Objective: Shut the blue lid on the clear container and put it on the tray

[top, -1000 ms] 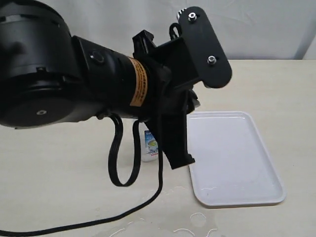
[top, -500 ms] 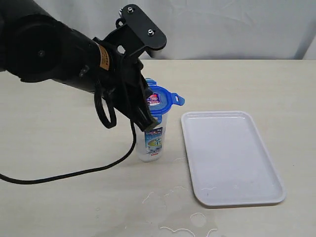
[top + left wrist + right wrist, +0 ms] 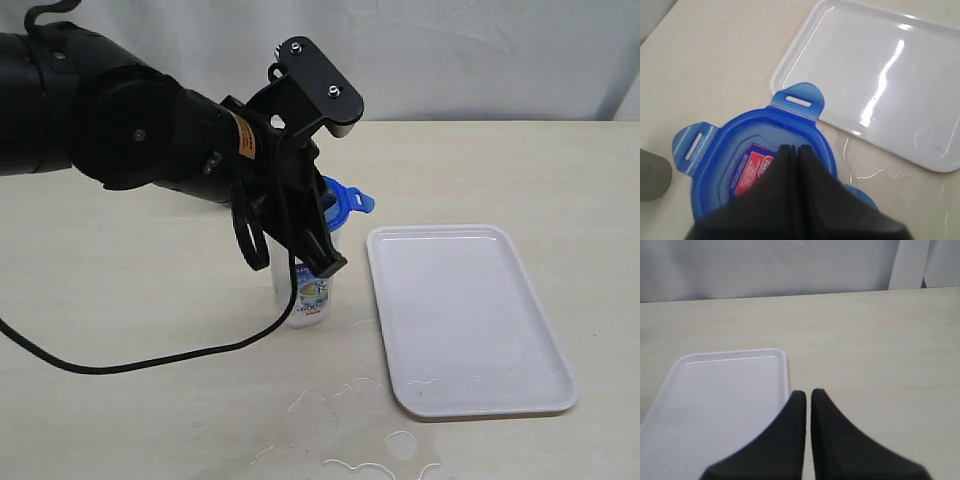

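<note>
Presses the blue lid [image 3: 717,162] with left tool [image 3: 796,150] pinched shut, empty. Probably light, slick, tippy: grasp the clear container [image 3: 314,296] mid-wall.

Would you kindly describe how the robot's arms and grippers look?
The left arm is matte black, with cylindrical segments, an orange label, a black plate with two silver screws and a loose black cable. The left gripper and right gripper are black, tapering to points.
</note>
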You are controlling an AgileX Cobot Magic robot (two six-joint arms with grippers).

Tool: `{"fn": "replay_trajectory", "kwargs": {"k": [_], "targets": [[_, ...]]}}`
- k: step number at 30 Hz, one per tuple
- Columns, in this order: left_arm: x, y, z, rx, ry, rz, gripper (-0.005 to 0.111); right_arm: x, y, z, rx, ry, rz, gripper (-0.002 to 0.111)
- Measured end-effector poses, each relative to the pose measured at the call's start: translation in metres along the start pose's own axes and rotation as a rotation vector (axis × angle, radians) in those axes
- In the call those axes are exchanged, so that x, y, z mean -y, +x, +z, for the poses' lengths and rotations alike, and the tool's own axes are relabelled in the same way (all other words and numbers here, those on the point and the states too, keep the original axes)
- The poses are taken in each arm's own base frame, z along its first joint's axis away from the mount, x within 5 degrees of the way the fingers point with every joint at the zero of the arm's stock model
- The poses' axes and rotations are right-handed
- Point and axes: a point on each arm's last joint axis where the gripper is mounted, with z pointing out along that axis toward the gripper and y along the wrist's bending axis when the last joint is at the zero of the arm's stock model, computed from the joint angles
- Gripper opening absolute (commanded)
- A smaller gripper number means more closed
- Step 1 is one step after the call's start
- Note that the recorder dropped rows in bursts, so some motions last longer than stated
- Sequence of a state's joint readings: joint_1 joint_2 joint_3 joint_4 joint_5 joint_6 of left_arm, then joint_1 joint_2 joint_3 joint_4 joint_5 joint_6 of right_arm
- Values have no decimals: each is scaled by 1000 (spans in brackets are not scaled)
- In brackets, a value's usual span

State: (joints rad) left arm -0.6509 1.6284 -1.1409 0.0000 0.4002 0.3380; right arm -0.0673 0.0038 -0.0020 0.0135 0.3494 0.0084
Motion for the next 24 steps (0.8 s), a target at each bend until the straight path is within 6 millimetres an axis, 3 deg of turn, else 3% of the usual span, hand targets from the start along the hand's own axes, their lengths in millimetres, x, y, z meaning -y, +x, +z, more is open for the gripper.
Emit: {"fn": "replay_trajectory", "kwargs": {"k": [10, 18, 24], "targets": [[0, -3, 0, 27, -10, 13, 0, 0, 0, 0, 0, 0, 0, 4], [32, -8, 0, 9, 64, 170, 0, 0, 0, 0, 0, 0, 0, 4], [32, -8, 0, 8, 67, 180, 0, 0, 0, 0, 0, 0, 0, 4]]}}
